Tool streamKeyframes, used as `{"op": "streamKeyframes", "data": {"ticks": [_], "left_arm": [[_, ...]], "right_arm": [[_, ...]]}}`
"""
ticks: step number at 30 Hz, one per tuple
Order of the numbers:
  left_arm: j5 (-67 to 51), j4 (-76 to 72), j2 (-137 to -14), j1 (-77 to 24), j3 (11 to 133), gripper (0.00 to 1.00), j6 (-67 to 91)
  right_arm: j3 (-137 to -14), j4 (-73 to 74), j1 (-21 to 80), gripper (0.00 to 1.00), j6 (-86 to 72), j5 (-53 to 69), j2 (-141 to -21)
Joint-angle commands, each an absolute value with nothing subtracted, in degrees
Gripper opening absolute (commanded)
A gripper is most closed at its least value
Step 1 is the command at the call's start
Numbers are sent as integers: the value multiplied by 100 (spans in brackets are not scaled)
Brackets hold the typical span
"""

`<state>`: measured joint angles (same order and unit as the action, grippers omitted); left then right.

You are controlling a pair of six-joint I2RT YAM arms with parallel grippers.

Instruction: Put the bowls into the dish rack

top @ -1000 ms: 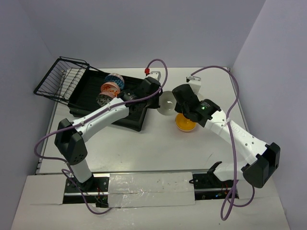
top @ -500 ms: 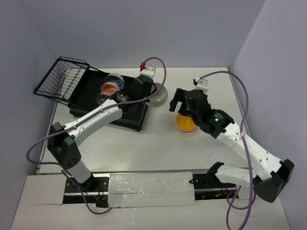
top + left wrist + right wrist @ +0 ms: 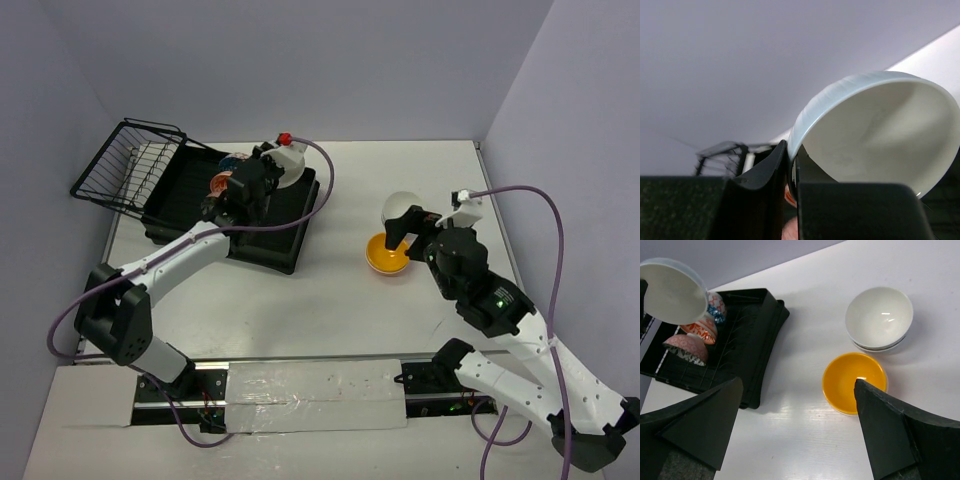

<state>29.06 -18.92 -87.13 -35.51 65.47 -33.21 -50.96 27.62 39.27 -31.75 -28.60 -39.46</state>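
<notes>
Two end effectors in view. The left end effector is pinched tight on the rim of a plain white round glazed bowl, one finger outside the wall and one inside. The bowl is tilted on edge, mouth toward the wrist camera.

From the top view this bowl hangs over the 2 o'clock corner of the large black rectangular ribbed dish rack. The rack sits at 10 o'clock on the white counter. A black wire basket is at the rack's 10 o'clock end.

Three bowls stand on edge in a row inside the rack:
- blue-patterned bowl
- orange-patterned bowl
- pink-and-grey patterned bowl

The right end effector is spread wide above the counter with nothing in it.

A plain yellow round bowl sits upright on the counter at 3 o'clock. A stack of two white bowls is just beside it at its 1 o'clock, well apart from the rack.
</notes>
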Motion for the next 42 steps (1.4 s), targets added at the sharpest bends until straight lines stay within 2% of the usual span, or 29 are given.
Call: {"op": "streamKeyframes", "data": {"ticks": [1,21,42], "left_arm": [[2321,-3453,-8998,-3428,6627,0,-4700],[1837,-4781,-10845,-3006,6952,0,-5712],[1231,-6802,-11575,-2856,6548,0,-6829]], "right_arm": [[-5036,2671,3938,100,-3032,-3365,-3709],[-5019,3524,3929,100,-3111,-3656,-3322],[-5106,3683,3902,100,-2742,-3630,-3445]]}}
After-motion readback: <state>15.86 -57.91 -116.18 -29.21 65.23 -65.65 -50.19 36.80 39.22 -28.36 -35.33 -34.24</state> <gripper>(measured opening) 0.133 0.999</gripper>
